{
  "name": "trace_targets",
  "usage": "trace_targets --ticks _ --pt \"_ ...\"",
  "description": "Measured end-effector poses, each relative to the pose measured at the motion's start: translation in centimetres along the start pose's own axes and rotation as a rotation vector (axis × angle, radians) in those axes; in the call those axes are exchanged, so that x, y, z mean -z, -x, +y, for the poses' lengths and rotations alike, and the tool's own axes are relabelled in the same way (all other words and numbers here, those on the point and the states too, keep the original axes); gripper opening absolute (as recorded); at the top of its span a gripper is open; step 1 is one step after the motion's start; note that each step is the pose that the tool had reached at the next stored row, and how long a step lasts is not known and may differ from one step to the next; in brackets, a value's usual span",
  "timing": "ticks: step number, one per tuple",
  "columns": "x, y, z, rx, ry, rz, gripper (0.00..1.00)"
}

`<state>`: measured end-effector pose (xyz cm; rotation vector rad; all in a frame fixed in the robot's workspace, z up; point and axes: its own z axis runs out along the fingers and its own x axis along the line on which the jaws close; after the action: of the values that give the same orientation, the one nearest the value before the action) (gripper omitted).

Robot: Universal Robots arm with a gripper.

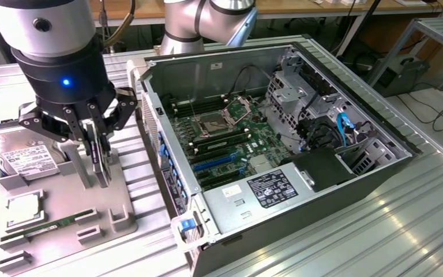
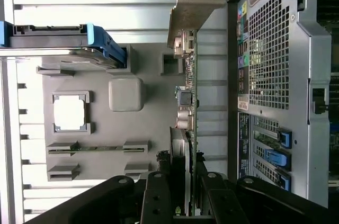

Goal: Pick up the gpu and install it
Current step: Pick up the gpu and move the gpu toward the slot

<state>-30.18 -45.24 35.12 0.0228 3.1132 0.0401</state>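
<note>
— How does it lie in the exterior view?
— I have the open grey metal computer case (image 1: 375, 173) at three o'clock and the flat grey plastic holder tray (image 1: 110, 210) at nine, just beside it.
— And on the tray?
— The silver hard drive (image 1: 25, 158) with its white label is at ten, the square silver processor (image 1: 23, 208) at eight and the narrow green RAM stick (image 1: 48, 225) at six. The thin black gpu (image 1: 100, 164) stands on edge at one, clamped in my black gripper (image 1: 90, 138).

An open computer case (image 1: 375, 173) lies on its side on the ribbed metal tabletop (image 1: 414, 231). Inside it are the green motherboard (image 1: 229, 138) and a labelled power supply (image 1: 271, 189). At the exterior view's left, a grey holder (image 1: 121, 213) carries a hard drive (image 1: 21, 154), a processor chip (image 1: 23, 209) and a narrow RAM stick (image 1: 48, 226).
</note>
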Motion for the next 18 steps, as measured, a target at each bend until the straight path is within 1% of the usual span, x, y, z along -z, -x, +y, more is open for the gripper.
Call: trace_targets --ticks 2,4,6,13,16,18 --pt "0.6 0.0 0.02 0.0 0.0 0.0 0.27" --pt "1.61 0.0 0.04 0.0 0.0 0.0 0.27" --pt "2.34 0.1 0.06 0.0 0.0 0.0001 0.27" --pt "3.77 0.1 0.1 0.0 0.0 0.0001 0.27" --pt "4.7 0.1 0.12 0.0 0.0 0.0 0.27" --pt "5.12 0.1 0.13 0.0 0.0 0.0 0.27"
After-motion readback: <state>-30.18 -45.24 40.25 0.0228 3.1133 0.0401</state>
